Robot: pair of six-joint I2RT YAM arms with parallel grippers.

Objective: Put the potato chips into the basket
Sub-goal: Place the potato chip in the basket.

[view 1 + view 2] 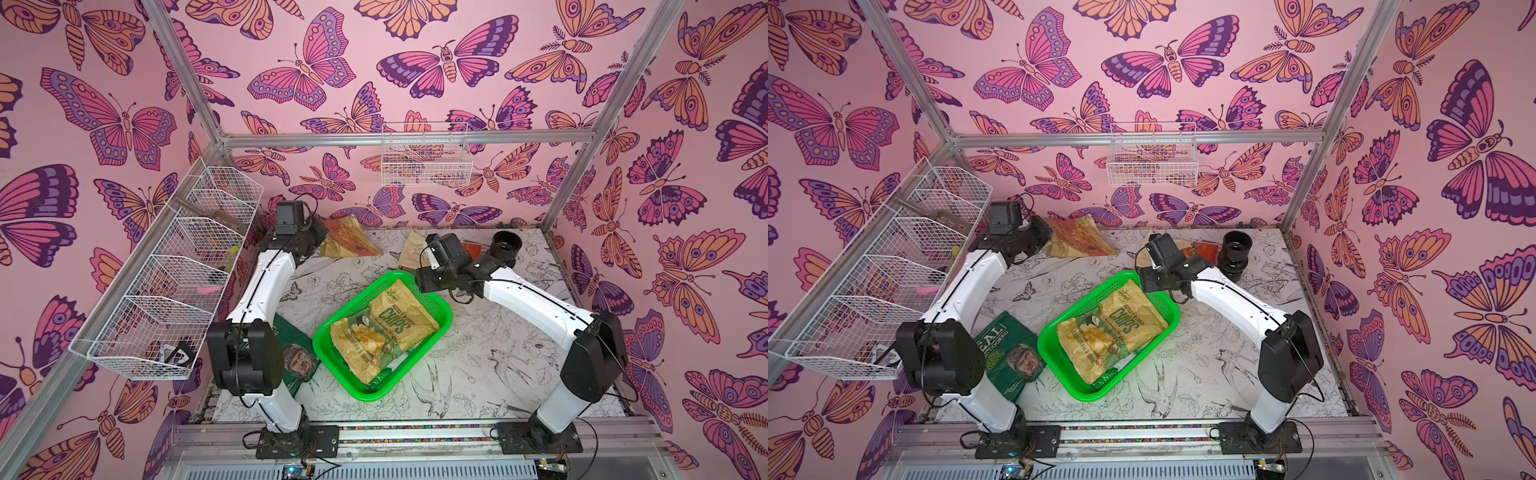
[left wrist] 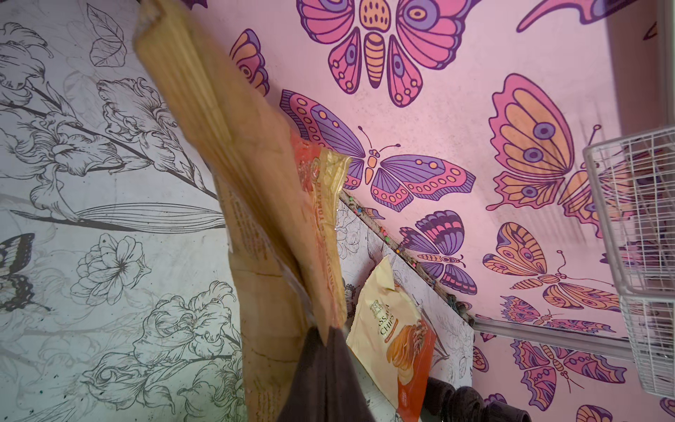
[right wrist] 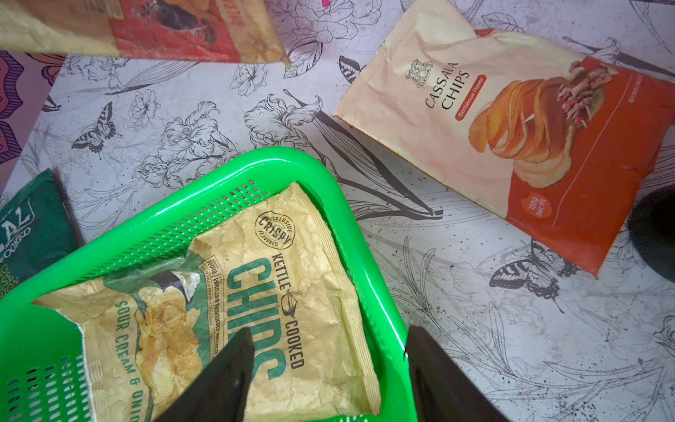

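Left gripper (image 2: 328,334) pinches the tan-and-red crinkly chip bag (image 2: 263,175) at its edge, lower centre; likely light, floppy. Right gripper (image 3: 330,332), jaws spread, above green perforated plastic basket (image 3: 350,237).

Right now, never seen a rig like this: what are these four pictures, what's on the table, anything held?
This is a two-armed robot: a white left arm and a white right arm, mounted at the near edge of the table, each ending in a two-finger gripper. Both top views look down on the whole scene from nearly the same spot. Each wrist view rides on one arm and looks out past its fingers.

On the table sits a green basket holding a tan kettle chips bag, with a dark green bag beside it. A cassava chips bag and a black ribbed cylinder lie farther back.

The left gripper is shut on a tan-and-red bag. The right gripper is open and empty above the basket's rim.
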